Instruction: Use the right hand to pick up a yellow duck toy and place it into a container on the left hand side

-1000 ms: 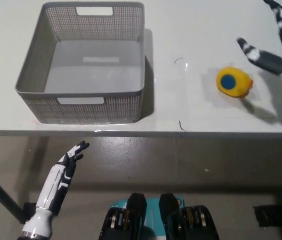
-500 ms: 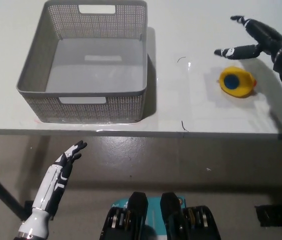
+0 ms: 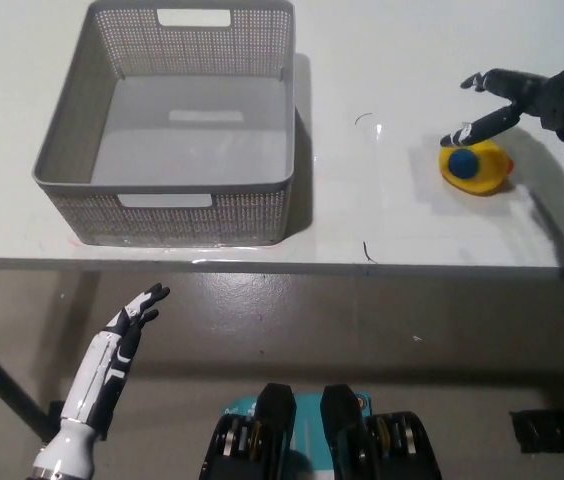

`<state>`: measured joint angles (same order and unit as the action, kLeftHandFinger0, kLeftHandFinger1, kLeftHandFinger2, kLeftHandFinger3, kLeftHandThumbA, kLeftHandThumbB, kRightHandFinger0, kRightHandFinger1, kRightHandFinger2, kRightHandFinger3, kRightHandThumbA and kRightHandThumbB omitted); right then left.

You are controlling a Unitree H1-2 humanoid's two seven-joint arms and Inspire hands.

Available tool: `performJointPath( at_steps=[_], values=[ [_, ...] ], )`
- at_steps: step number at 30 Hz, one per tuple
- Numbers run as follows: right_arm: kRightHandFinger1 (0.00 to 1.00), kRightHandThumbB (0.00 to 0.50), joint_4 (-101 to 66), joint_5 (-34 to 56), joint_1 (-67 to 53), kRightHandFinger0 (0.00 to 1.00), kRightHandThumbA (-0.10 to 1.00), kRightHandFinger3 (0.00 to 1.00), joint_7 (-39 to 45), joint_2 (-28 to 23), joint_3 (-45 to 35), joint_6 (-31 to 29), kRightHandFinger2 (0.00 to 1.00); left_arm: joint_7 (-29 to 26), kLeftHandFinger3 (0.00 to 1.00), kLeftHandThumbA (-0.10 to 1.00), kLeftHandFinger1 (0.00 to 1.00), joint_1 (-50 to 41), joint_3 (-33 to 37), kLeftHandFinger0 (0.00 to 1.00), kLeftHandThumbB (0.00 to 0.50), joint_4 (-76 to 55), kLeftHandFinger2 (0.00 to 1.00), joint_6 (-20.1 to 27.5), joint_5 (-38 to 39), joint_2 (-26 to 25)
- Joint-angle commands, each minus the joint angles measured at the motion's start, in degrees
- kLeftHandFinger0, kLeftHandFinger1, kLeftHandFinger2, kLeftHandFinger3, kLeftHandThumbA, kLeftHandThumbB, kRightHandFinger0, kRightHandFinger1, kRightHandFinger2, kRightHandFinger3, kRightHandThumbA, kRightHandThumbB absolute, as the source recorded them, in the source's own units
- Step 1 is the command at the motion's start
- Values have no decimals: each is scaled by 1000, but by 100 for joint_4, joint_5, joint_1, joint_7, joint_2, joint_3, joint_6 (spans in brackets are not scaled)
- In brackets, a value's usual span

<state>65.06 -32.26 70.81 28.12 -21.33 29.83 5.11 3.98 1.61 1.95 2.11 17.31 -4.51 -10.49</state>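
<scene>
Yellow duck [image 3: 480, 169], blue spot; grey perforated basket [image 3: 167, 206]; white table [image 3: 382, 60].

On the white bench [image 3: 382, 215], the black right hand [image 3: 522, 100] hovers spread just above the yellow duck toy [image 3: 476, 167], the grey basket [image 3: 167, 190] sits well left, and the white left hand [image 3: 122, 335] hangs below.

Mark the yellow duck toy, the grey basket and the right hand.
yellow duck toy [image 3: 479, 168], head view, yellow body.
grey basket [image 3: 166, 186], head view, near rim.
right hand [image 3: 522, 92], head view, middle of the hand.
</scene>
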Motion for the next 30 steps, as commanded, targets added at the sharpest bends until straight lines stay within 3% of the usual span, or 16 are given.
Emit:
performJointPath(
  at_steps=[1, 8, 16, 27, 30],
  values=[
    [1000, 500, 157, -68, 518, 1000, 876, 1000, 407, -136, 105, -168, 1000, 27, 1000, 1000, 1000, -13, -60, 1000, 500, -199, 1000, 166, 43, -76],
    [1000, 500, 411, -114, 604, 1000, 867, 1000, 421, -110, 278, -524, 1000, 55, 1000, 1000, 1000, 8, -99, 1000, 500, -215, 1000, 189, 52, -105],
    [1000, 500, 622, -369, 631, 1000, 980, 1000, 327, 13, 602, -725, 1000, 60, 1000, 1000, 1000, -51, -162, 1000, 500, -226, 1000, 214, 105, -85],
    [1000, 486, 812, -340, 592, 1000, 957, 1000, 286, 122, 644, -766, 1000, 138, 1000, 1000, 1000, -39, -180, 1000, 500, -220, 1000, 221, 166, -81],
    [1000, 500, 1011, -289, 568, 1000, 899, 1000, 222, 258, 587, -592, 1000, 126, 1000, 1000, 1000, -54, -188, 1000, 500, -257, 1000, 241, 103, -106]
  ],
)
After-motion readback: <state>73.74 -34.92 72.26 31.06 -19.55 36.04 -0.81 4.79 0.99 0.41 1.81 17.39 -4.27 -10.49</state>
